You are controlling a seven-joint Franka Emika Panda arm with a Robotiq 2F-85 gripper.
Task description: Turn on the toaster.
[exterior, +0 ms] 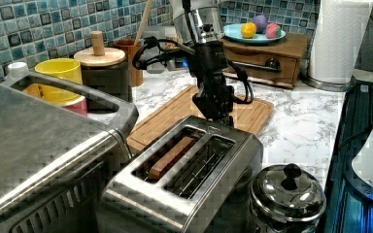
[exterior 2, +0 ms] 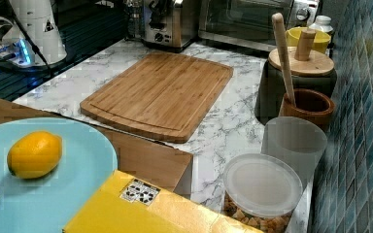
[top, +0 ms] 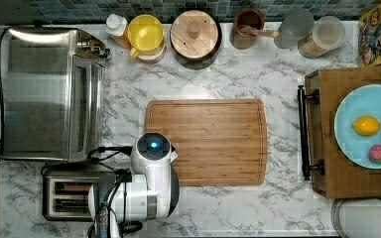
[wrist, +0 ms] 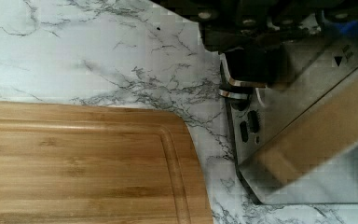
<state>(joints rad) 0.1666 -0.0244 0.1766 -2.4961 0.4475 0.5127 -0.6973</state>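
A: Two slots face up on the small brushed-steel pop-up toaster [top: 69, 198], which in the top view sits at the counter's [top: 278, 208] lower left, just below the large stainless toaster oven [top: 49, 94]. Our white arm covers the toaster's right end there, so we can't read the gripper from above.

B: In the left view we see the dark gripper [exterior: 213, 104] hanging right over the toaster's [exterior: 184, 170] far end, touching it or nearly so. A brown slice [exterior: 170, 158] sits in one slot. Whether the fingers are apart or together, we cannot tell.

A: In the right view the toaster [exterior 2: 165, 24] stands far back, beyond the rectangular bamboo cutting board [exterior 2: 160, 92], with dark arm parts at its top.

B: The wrist view puts us at the toaster's [wrist: 307, 121] control end, just beside a shiny lever tab [wrist: 233, 88] and small dark buttons [wrist: 249, 126]. The finger state stays unreadable here too.

A: We judge the step is pressing that lever. We'd want to bear straight down on the tab, centred, so we don't slip off its edge or shove the toaster.

B: Room looks fair: bare marble lies between toaster and board corner [wrist: 177, 126]. The oven hems the toaster's other side, and a steel lidded pot [exterior: 286, 194] stands near its front in the left view.
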